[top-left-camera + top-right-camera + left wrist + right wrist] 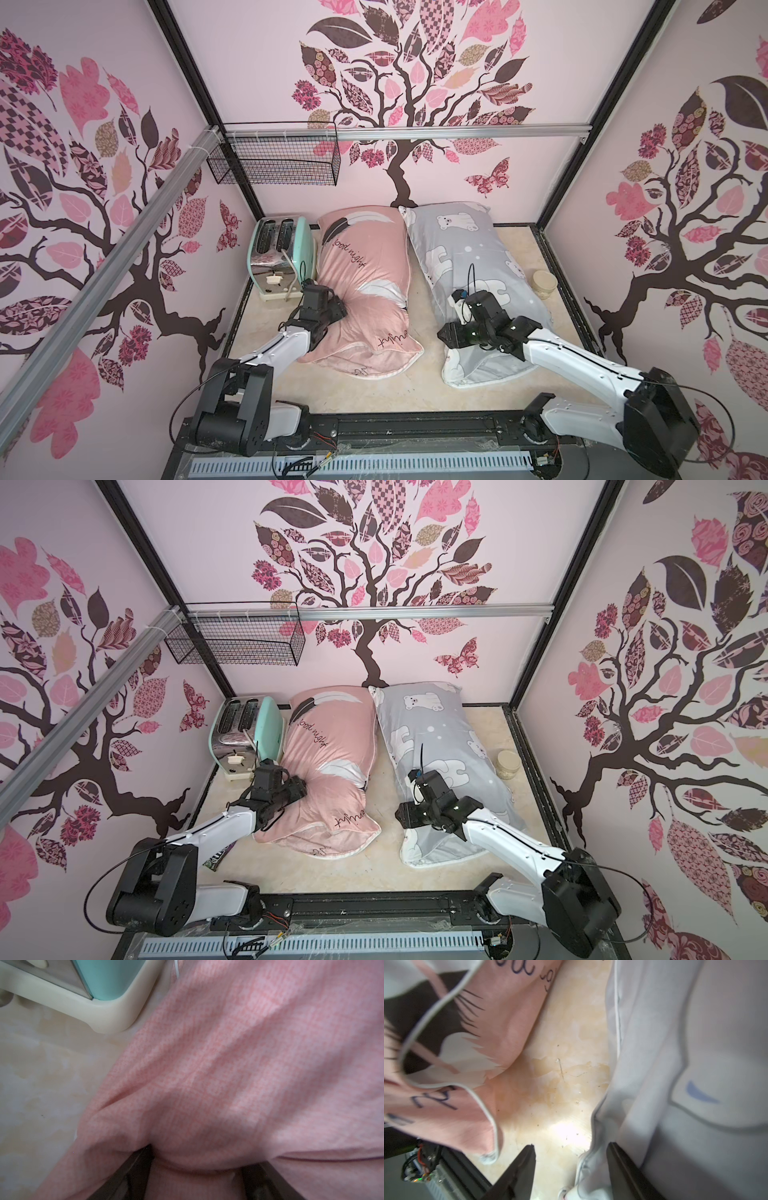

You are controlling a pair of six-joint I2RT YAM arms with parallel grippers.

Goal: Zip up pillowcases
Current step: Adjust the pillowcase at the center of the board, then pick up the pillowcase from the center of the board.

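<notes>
Two stuffed pillowcases with white piping lie lengthwise side by side on the beige marbled tabletop (374,390), their far ends close together by the back wall. The pink pillowcase (365,266), printed with feathers and "good night" script, is on the left. The grey pillowcase (469,245), printed with white polar bears, is on the right. The left gripper (338,309) is pressed into the left flank of the pink one, near a mint-green and chrome toaster (282,249). In the left wrist view its jaws stand wide, with a thick bulge of pink fabric filling the gap and puckering against both fingers (143,1159), but it is still closing and does not yet grip that bunch. The right gripper (442,334) sits at the grey pillowcase's left edge, towards its near end. In the right wrist view it (571,1153) is partly open: the piped grey edge lies between the fingers, one finger (616,1153) is against the cloth, and bare tabletop shows beside the other, so nothing is clamped. A small round cream jar (545,283) stands just right of the grey pillowcase.
</notes>
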